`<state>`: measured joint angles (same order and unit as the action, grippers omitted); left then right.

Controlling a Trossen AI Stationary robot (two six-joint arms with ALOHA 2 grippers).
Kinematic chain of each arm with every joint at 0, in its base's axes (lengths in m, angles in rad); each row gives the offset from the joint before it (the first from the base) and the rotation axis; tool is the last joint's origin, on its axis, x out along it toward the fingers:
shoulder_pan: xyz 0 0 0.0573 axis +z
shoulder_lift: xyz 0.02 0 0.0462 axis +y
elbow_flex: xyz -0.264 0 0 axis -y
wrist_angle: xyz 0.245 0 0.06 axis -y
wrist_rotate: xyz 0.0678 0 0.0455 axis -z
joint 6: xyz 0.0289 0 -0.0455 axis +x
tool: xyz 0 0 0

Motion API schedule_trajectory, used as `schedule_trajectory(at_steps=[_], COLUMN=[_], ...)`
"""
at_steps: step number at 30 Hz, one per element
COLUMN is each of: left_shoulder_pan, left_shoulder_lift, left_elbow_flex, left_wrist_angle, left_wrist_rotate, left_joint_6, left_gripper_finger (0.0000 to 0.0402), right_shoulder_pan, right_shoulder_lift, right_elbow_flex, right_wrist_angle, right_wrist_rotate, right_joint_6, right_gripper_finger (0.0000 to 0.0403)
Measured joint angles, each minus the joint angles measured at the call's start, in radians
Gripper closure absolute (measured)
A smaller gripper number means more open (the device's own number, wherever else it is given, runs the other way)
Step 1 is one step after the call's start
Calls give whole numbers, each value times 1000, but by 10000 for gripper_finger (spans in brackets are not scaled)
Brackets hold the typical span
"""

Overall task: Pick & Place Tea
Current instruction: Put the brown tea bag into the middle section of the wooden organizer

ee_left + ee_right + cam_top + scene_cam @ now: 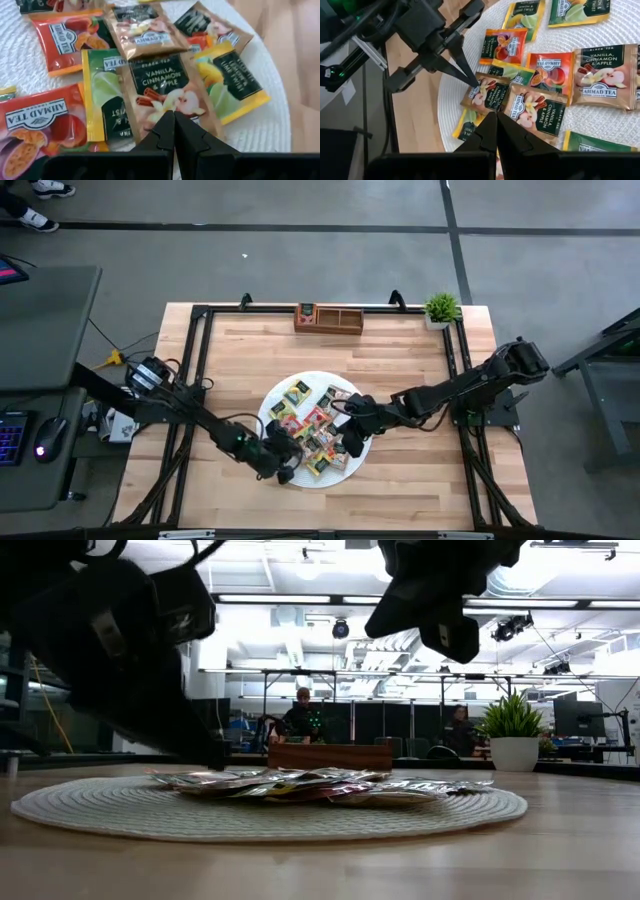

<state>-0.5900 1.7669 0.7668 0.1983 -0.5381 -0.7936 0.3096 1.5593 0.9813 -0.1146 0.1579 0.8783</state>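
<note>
left gripper (174,131) clenched, tips on a thin, light, slippery tea packet (170,92); pinch an edge. right gripper (496,131) clenched, empty.

About a dozen flat square tea packets (312,430) in red, orange, yellow, green and brown are spread, partly overlapping, on a round white mat (275,402).

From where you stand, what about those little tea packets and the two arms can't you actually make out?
- Low view: the tea packets lie edge-on on the white mat, so their colours and labels cannot be read.
- High view: the wooden tray is too small to tell what its compartments hold.
- Left wrist view: the left gripper covers the lower edge of the vanilla packet.
- Right wrist view: the right gripper hides the packets beneath it.
</note>
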Motion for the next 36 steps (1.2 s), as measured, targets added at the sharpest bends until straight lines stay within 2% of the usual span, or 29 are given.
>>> schedule_trajectory(at_steps=[9,20,26,31,36], left_shoulder_pan=[0,0,0,0,0], left_shoulder_lift=[0,50,53,54,54], left_elbow_flex=[8,12,12,12,10], left_wrist_angle=[-34,-62,-73,-79,-79], left_wrist_rotate=[31,45,39,39,38], left_joint_6=[-1,-46,-46,-46,-46], left_gripper_finger=[401,402,402,402,402], right_shoulder_pan=[1,-2,-28,-45,-67], right_shoulder_lift=[0,11,119,218,255], right_elbow_flex=[0,0,0,0,0], right_wrist_angle=[-12,26,186,217,278], right_wrist_rotate=[0,-21,-163,-238,-291], right_joint_6=[-2,99,153,210,214], right_gripper_finger=[403,403,398,366,304])
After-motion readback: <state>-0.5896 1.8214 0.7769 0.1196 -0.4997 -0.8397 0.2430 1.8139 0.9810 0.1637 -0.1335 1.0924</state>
